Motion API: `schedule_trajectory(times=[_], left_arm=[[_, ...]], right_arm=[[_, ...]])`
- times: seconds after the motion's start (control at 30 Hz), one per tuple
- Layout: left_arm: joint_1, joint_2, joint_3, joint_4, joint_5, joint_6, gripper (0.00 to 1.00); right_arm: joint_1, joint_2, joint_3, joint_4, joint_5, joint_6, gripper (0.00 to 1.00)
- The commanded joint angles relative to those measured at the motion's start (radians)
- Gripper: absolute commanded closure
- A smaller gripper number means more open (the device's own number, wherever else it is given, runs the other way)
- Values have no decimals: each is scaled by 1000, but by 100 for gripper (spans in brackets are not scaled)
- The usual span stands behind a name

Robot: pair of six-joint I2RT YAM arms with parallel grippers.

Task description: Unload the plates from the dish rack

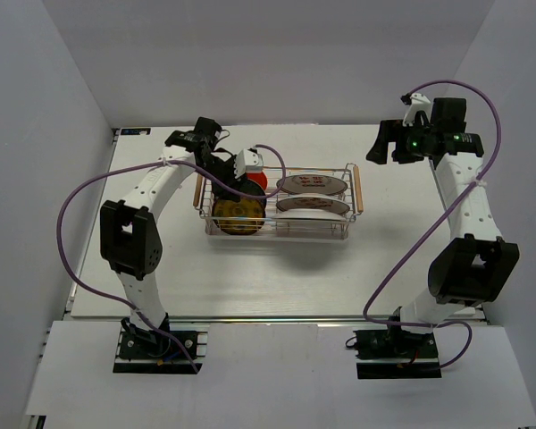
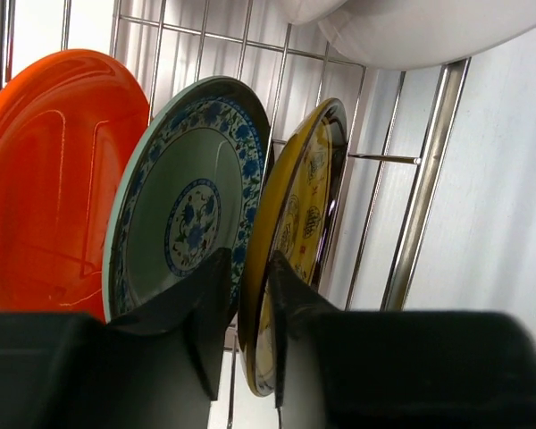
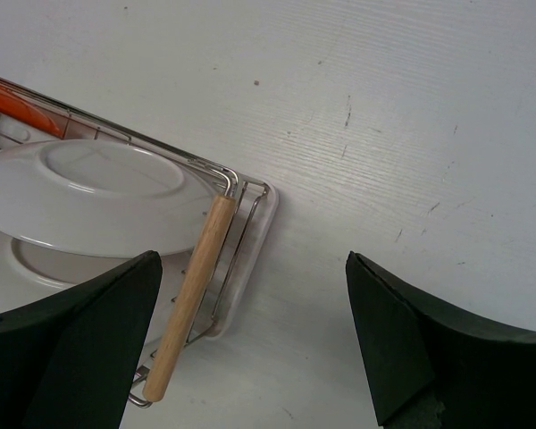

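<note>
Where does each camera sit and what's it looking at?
Top external: above and behind, looking down at the table; both arms show.
Left wrist: low at the dish rack, facing upright plates; left gripper straddles the yellow plate.
Right wrist: above the rack's wooden handle and white plates, looking down; right gripper open.
Both top and right wrist show the white plates.

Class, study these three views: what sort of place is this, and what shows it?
Most likely a robotics lab test cell, not a kitchen: two robot arms bolted to a white table, plain white walls boxing it in, and a lone wire dish rack of plates.
</note>
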Motion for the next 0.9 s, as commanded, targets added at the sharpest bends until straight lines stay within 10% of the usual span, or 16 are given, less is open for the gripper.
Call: schedule_trajectory(times=[0.0, 0.5, 0.87], left_arm=[[-1, -18, 36, 7, 4, 11, 69], [-1, -115, 32, 27, 4, 15, 100], [-1, -244, 30, 71, -2, -3, 100]], right_arm=[[0, 12, 24, -7, -14, -11, 11], [1, 13, 31, -19, -26, -20, 11], [-2, -30, 37, -19, -24, -26, 11]])
